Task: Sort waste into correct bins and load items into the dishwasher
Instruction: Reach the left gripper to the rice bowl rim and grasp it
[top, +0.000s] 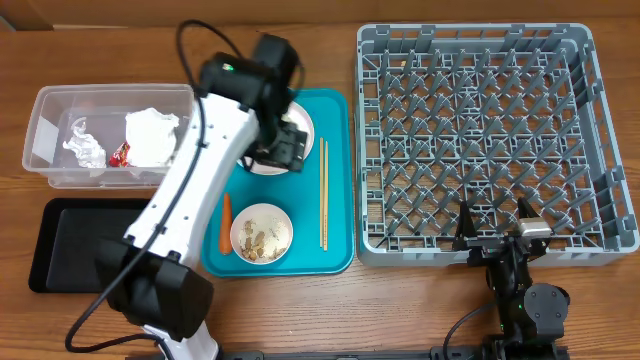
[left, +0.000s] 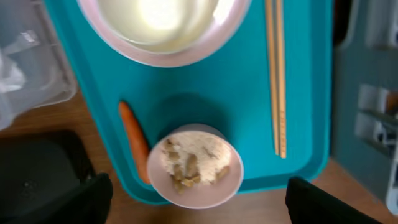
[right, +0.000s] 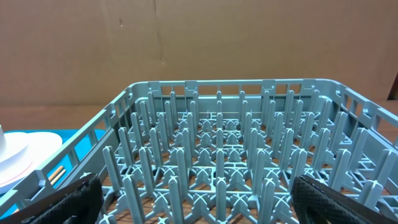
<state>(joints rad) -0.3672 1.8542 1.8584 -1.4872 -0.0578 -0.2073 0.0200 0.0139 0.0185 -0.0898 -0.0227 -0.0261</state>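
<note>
Waste is only partly sorted, by the look of it. At the near left corner of the table (top: 400, 310) the black tray (top: 60, 250) lies bare. On the teal tray (top: 335, 130), the bowl (top: 262, 234) at its near edge holds rice-like scraps and peanuts. The carrot piece (top: 226, 222) lies along the tray's left edge just beside the bowl, perhaps touching it.

The right gripper (top: 493, 232) sits at the near edge of the grey rack (top: 477, 33), fingers wide apart and empty. No dishes show in the rack.

The chopsticks (top: 323, 195) lie side by side along the teal tray's right edge. The left gripper (top: 283, 148) hangs over the plate (left: 161, 43) at the tray's far end, fingers spread, holding nothing.

At the far left, the clear tub (top: 45, 130) holds the crumpled tissue (top: 150, 135) and red wrapper (top: 120, 153).

The step in hand seems to be choosing the next pick from the teal tray. The carrot calls for a low pinch across its width, clear of the bowl. The plate would need a grip on its rim.
</note>
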